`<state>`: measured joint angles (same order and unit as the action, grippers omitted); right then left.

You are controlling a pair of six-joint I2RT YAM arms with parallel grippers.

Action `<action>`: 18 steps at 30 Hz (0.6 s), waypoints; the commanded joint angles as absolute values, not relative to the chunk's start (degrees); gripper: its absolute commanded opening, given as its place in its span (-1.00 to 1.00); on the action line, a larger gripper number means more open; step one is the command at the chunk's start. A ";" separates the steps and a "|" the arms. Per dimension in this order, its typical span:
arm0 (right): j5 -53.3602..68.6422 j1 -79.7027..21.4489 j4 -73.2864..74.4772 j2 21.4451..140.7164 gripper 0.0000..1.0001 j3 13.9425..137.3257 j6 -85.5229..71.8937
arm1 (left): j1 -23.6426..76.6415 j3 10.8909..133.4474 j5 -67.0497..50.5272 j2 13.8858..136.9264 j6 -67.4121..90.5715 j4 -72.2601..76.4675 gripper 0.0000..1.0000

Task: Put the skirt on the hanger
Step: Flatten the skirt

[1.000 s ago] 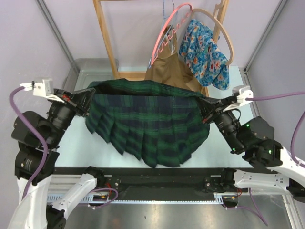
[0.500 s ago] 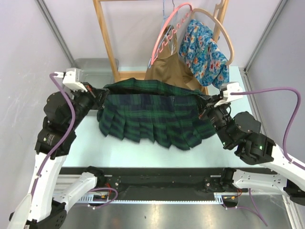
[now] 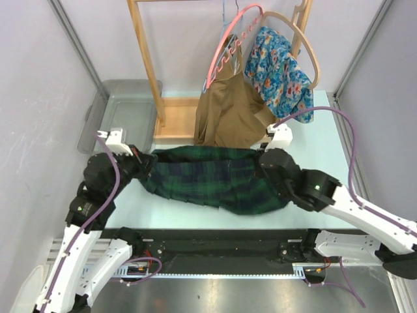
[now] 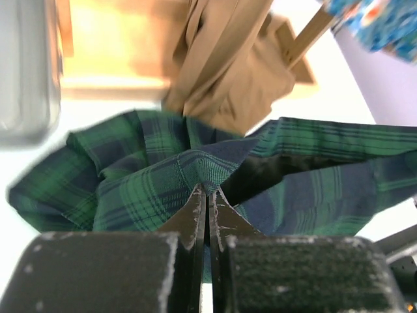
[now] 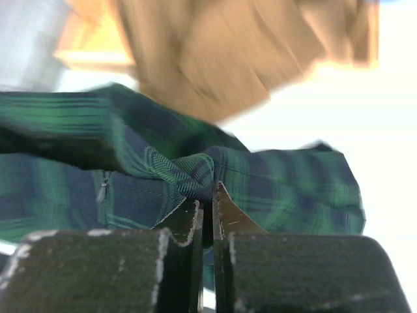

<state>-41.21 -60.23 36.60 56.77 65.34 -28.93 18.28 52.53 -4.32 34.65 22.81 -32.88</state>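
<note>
**Skirt held at both ends, hangers above it in frame**

Position: the skirt [image 3: 208,176] lies low over the table [image 3: 313,137] at centre frame. Its long axis runs left to right, and the waistband edge faces the top of the frame.

Grippers: the left gripper [image 3: 144,164] is clenched on a fold of plaid at the skirt's left end. The left wrist view shows its tips pressed together on the cloth. The right gripper [image 3: 262,158] is likewise clamped on a bunched fold at the right end, as the right wrist view confirms. The skirt spans the gap between the two, with some slack at mid-length.

Key relation: the pink hanger [image 3: 225,49] and the wood hanger [image 3: 313,59] hang on the rack [image 3: 144,59] at upper centre and upper right, beyond the skirt. A tan garment [image 3: 225,114] hangs under the pink hanger, with its hem just beside the waistband. A floral cloth [image 3: 280,68] is draped on the wood hanger.

Judgement: the right arm is nearer both hangers. The next move calls for lowering the skirt onto the table and letting go with the right gripper. Which hanger is meant cannot be told. The tan garment may snag.
</note>
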 commanded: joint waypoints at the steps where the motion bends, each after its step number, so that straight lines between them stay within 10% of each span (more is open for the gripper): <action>1: -37.63 -53.01 42.27 57.91 -1.00 61.79 -41.30 | 18.10 47.38 -5.36 34.71 27.93 -30.59 -1.00; 5: -34.02 -47.38 41.93 59.33 -0.98 61.00 -42.19 | 18.72 44.39 -2.90 37.17 30.67 -31.29 -1.00; 8: -30.25 -46.85 36.95 57.66 0.17 61.00 -37.55 | 19.86 44.03 -2.90 38.14 30.85 -29.89 -1.00; 10: -27.09 -47.02 30.54 55.82 0.55 61.00 -31.22 | 20.74 44.91 -3.08 38.84 30.59 -29.01 -1.00; 18: -21.28 -46.76 14.25 54.84 0.80 65.65 -19.35 | 26.98 48.07 1.74 44.11 29.62 -28.57 -1.00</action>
<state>-24.69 -47.05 27.03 54.37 60.77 -27.46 24.14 44.86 -1.67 42.46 29.15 -31.48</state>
